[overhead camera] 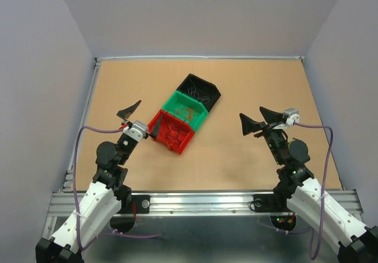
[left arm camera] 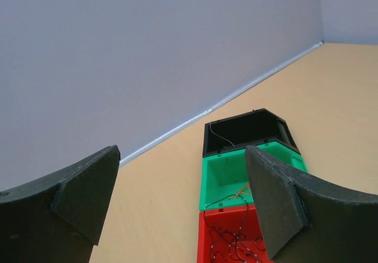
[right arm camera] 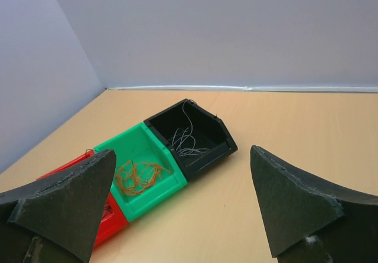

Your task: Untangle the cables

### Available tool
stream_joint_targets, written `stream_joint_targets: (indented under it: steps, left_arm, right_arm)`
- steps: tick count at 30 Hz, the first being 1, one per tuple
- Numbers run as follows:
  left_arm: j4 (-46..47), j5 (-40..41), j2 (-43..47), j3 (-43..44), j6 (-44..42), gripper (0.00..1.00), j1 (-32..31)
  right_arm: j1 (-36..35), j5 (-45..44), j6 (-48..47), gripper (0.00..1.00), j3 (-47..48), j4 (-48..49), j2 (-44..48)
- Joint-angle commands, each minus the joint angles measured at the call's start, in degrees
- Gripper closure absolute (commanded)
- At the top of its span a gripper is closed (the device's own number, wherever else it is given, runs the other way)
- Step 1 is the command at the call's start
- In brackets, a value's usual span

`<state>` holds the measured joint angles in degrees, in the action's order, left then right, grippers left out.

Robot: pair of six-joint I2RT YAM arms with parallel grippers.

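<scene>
Three bins stand in a diagonal row. The red bin point(overhead camera: 169, 145) holds a tangled dark cable point(left arm camera: 236, 240); one strand crosses onto the green bin's rim. The green bin point(overhead camera: 204, 111) holds an orange cable point(right arm camera: 139, 176). The black bin point(overhead camera: 212, 100) holds a thin white cable point(right arm camera: 186, 140). My left gripper point(overhead camera: 142, 120) is open and empty, raised just left of the red bin. My right gripper point(overhead camera: 260, 120) is open and empty, raised well right of the bins.
The bins sit mid-table on a tan board with a pale raised rim point(overhead camera: 201, 57) at the back. Grey walls close in the back and both sides. A metal rail point(overhead camera: 195, 201) runs along the near edge between the arm bases.
</scene>
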<state>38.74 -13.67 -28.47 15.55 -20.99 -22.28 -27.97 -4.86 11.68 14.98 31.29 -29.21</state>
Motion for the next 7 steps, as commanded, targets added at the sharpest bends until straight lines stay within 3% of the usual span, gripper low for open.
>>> stream_joint_targets:
  steps: [1, 7]
  left_arm:
    - [2.8, -1.6, -0.2, 1.0, -1.8, 0.02, 0.3]
    - [1.5, -3.2, -1.1, 1.7, -2.2, 0.02, 0.3]
  right_arm:
    - [-0.4, 0.3, -1.1, 0.0, 2.0, 2.1, 0.1]
    - [-0.4, 0.7, -1.0, 0.0, 2.8, 2.2, -1.8]
